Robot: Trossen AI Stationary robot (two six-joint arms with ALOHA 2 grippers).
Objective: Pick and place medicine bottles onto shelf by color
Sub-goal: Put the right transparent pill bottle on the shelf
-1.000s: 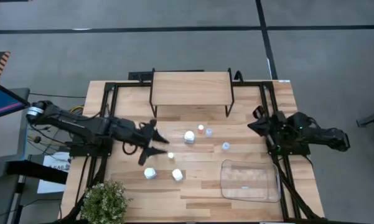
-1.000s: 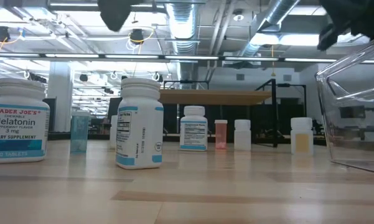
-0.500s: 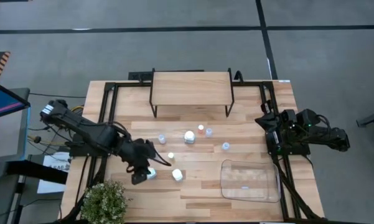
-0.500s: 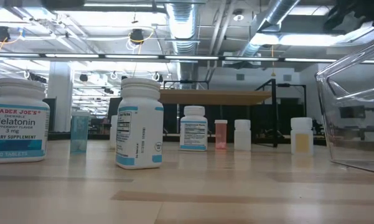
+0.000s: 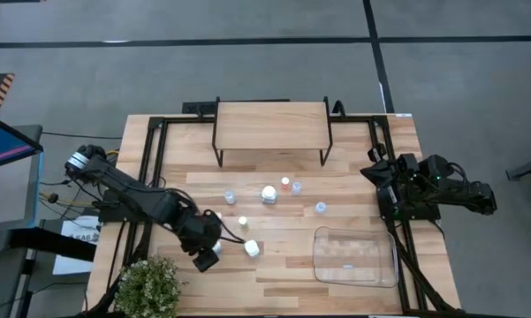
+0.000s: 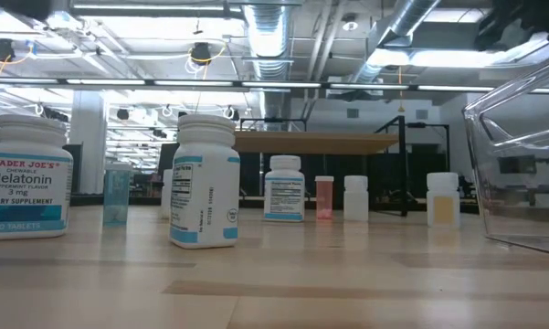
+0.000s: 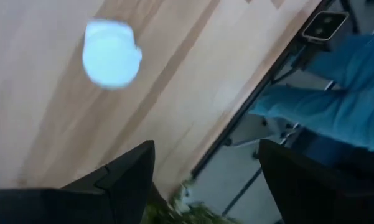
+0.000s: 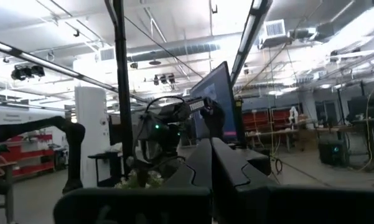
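Several medicine bottles stand on the table in front of the shelf (image 5: 271, 126): white ones (image 5: 269, 194) (image 5: 252, 249), clear ones (image 5: 230, 196) (image 5: 320, 208), a yellow-capped one (image 5: 243, 221) and an orange one (image 5: 284, 183). My left gripper (image 5: 207, 254) hangs open over the near-left white bottle (image 5: 217, 246). In the left wrist view its fingers (image 7: 205, 180) stand apart, and a white bottle cap (image 7: 112, 53) lies ahead of them, not between them. My right gripper (image 5: 378, 181) is shut and empty at the table's right edge.
A clear plastic tray (image 5: 353, 258) lies near the table's right front. A potted plant (image 5: 148, 287) stands at the near left corner, close to my left gripper. The shelf's top board carries nothing. Bare wood lies between the bottles and the near edge.
My left gripper has gone from the table's middle left toward the near edge, turned, and now hangs over the near-left white bottle. My right gripper has drawn back slightly toward the table's right edge. No bottle has moved.
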